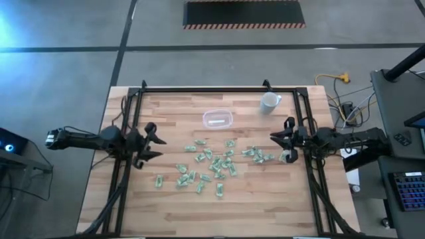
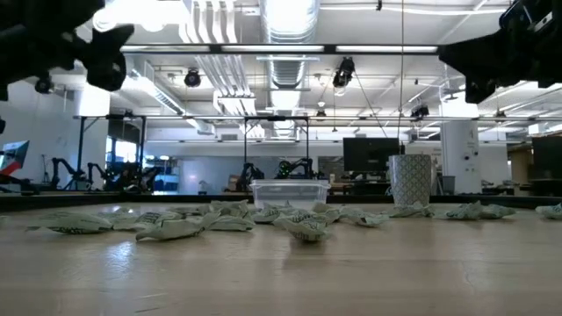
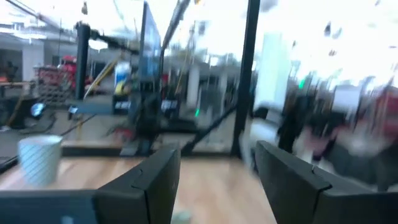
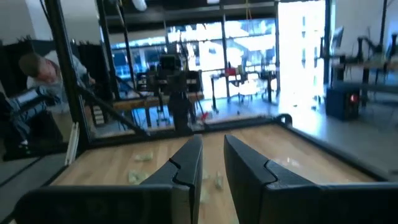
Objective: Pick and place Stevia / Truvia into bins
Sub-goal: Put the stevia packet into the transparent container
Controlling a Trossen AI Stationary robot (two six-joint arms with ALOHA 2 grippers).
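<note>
Closest to the low camera you have the Stevia / Truvia packets [image 2: 303, 226], a loose scatter across the middle of the wooden table [image 1: 265, 212]; from above they spread [image 1: 212, 166] from centre toward both 8 and 3 o'clock. Your clear container [image 1: 218, 119] sits just beyond them at 12 o'clock from the pile, with something pale lying inside. A white cup [image 1: 269, 101] stands at 2 o'clock, apart from the container. Your left gripper [image 1: 154, 143] hangs at 9 o'clock, fingers spread wide, nothing between them. Your right gripper [image 1: 282, 146] hangs at 3 o'clock, near the outermost packets; its fingers [image 4: 186, 165] stand narrow with a slim gap and nothing gripped.
</note>
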